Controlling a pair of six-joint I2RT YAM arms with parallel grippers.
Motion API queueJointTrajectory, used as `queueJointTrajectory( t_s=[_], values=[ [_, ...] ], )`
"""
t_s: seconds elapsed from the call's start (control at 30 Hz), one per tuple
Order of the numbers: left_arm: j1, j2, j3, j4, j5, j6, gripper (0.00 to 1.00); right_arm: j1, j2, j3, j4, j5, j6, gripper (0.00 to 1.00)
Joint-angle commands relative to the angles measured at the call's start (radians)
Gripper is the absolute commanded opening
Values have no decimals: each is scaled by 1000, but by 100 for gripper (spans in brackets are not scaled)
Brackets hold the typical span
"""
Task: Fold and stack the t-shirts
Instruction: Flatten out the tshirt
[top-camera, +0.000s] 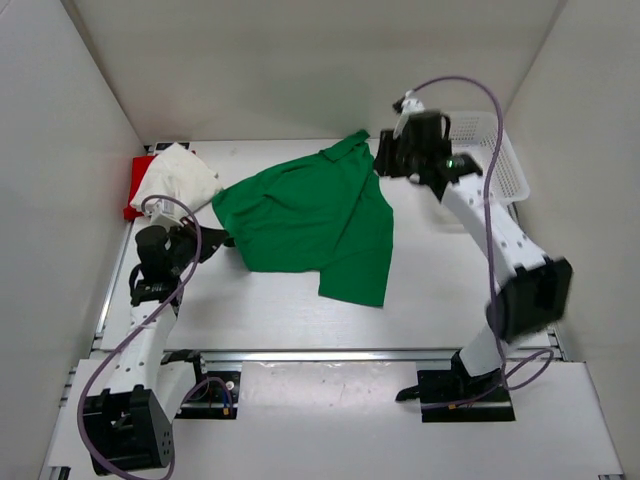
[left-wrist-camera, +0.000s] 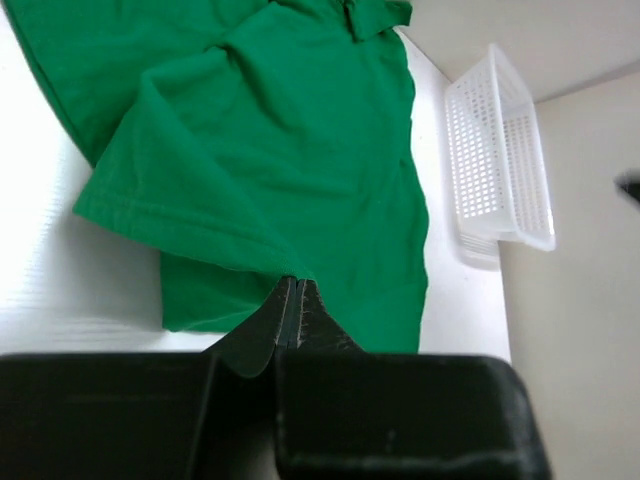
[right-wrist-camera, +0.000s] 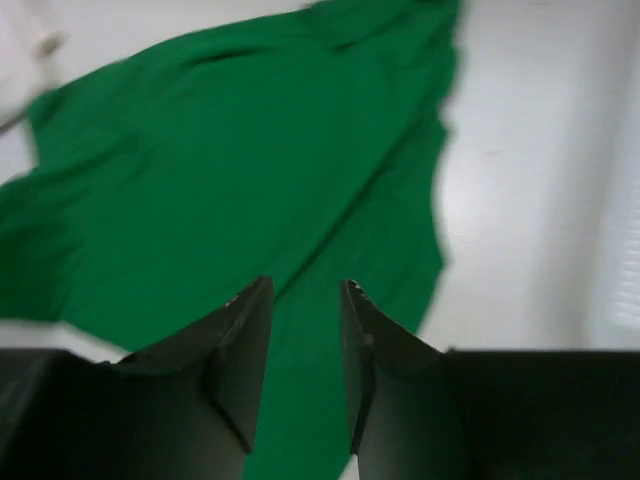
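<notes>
Green shirt (top-camera: 310, 225) is lying mostly opened out in the middle of the table (top-camera: 300, 320). It's rumpled, with one flap hanging toward the near edge. Its length runs from the far corner by the right claw down toward me, tilted a bit, and its sideways spread reaches the left claw. The white shirt (top-camera: 180, 178) is bunched in the far left corner on top of the red shirt (top-camera: 132, 205), right up against the green one's left edge (touching or overlapping, can't tell from above).

Left claw (left-wrist-camera: 292, 288) is clamped fully together on a hem edge on the shirt's left side, with the cloth pinched right at the tips. Right claw (right-wrist-camera: 305, 290) has its jaws apart over the far right part of the shirt. Green shows through the gap, but I don't see anything pinched (that view's blurry, so grain of salt).

My read for the next move: the cloth lies near and left of the right claw, and to the right of the left one. The left has the only hold, and the right is closest to the far end, so it'd be the one to grab there.

The table is plain, smooth and white, with white walls (top-camera: 300, 60) boxing it in. A mesh basket (top-camera: 500, 170) sits against the right wall, just beside the right claw.
</notes>
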Motion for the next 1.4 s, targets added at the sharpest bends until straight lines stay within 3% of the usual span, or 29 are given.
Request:
queueJointTrajectory(
  t_s=[0.0,0.07,0.17,0.23,0.3,0.37,0.53,0.73,1.17,1.37],
  values=[
    [-18,-62,-36,-7,-47,60,0,141,-268,-425,202,68,59,30],
    [-74,-72,-70,-19,-75,83,0,208,-401,-697,228,102,112,12],
    [-138,-81,-98,-12,-86,95,0,321,-556,-935,190,231,167,4],
    [-160,-84,-112,-6,-96,93,0,372,-634,-1045,165,257,235,10],
    [-172,-89,-135,17,-95,93,0,395,-696,-1164,173,219,311,30],
    [-199,-95,-152,44,-98,61,0,395,-705,-1222,200,182,352,39],
    [-234,-92,-153,65,-93,44,0,380,-688,-1275,274,161,391,49],
    [-238,-90,-171,79,-89,41,0,368,-638,-1292,338,130,419,49],
    [-232,-70,-165,103,-89,38,0,383,-526,-1269,296,193,392,34],
    [-234,-55,-167,113,-87,43,0,397,-497,-1267,288,168,392,21]
  ],
)
